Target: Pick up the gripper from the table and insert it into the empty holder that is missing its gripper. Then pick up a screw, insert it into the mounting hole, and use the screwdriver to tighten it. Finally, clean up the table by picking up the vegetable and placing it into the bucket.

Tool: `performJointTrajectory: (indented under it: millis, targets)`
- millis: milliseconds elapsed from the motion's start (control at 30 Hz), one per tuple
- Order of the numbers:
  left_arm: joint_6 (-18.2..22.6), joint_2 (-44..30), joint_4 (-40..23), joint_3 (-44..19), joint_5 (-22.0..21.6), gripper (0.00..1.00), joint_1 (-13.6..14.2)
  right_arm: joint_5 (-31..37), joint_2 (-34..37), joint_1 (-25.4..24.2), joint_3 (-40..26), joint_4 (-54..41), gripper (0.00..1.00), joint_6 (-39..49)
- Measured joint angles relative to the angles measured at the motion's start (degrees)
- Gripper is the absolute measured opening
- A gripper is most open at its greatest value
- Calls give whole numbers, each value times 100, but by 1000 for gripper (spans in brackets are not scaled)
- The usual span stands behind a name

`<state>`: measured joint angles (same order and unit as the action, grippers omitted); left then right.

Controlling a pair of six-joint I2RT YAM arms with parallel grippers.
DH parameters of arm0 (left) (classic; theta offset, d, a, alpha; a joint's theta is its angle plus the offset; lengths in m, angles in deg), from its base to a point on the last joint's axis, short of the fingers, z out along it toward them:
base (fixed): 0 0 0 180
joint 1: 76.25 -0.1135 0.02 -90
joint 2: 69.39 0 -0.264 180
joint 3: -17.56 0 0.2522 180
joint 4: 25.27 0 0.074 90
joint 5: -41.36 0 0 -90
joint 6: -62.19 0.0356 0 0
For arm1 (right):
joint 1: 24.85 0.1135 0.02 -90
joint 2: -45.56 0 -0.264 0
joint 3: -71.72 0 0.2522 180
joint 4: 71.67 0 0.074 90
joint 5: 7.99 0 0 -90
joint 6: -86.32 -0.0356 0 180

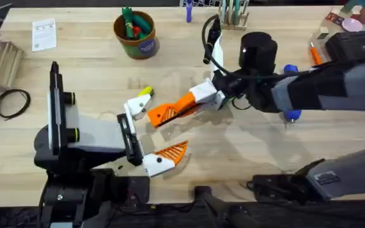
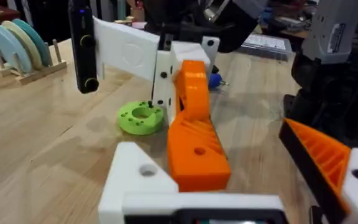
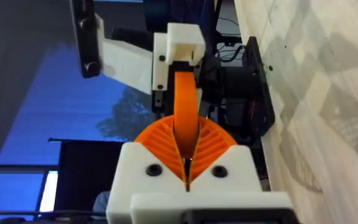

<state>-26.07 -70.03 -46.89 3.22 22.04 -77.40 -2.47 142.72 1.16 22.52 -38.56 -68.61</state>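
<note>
My right gripper (image 1: 177,107) reaches across the table and is shut on the small orange gripper (image 1: 160,114), also in the right wrist view (image 3: 185,93). The piece's far end meets the white holder (image 1: 132,109), the tipless finger mount of my left gripper (image 1: 151,133); I cannot tell whether it is seated. In the left wrist view the orange gripper (image 2: 197,149) lies against the holder (image 2: 135,180). My left gripper is open, its other finger carrying an orange tip (image 1: 171,152). The yellow vegetable (image 1: 144,93) lies just behind the holder. The bucket (image 1: 137,39) stands at the back. The blue screwdriver (image 1: 290,115) is partly hidden by my right arm.
A green disc with holes (image 2: 140,117) lies on the table beyond the holder. A black cable coil (image 1: 11,101) and a paper card (image 1: 43,33) sit at the far left. A thin orange pen (image 1: 314,54) lies at the back right. A rack of plates (image 2: 17,46) stands behind.
</note>
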Motion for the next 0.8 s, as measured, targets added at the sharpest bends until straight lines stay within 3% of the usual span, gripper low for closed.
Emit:
performJointTrajectory:
  millis: [400,800]
  targets:
    - [0,2,0,0,-2,985,0,65,213,26,0,845,8,-706]
    - [0,2,13,0,-67,985,0,260,213,122,0,908,8,-905]
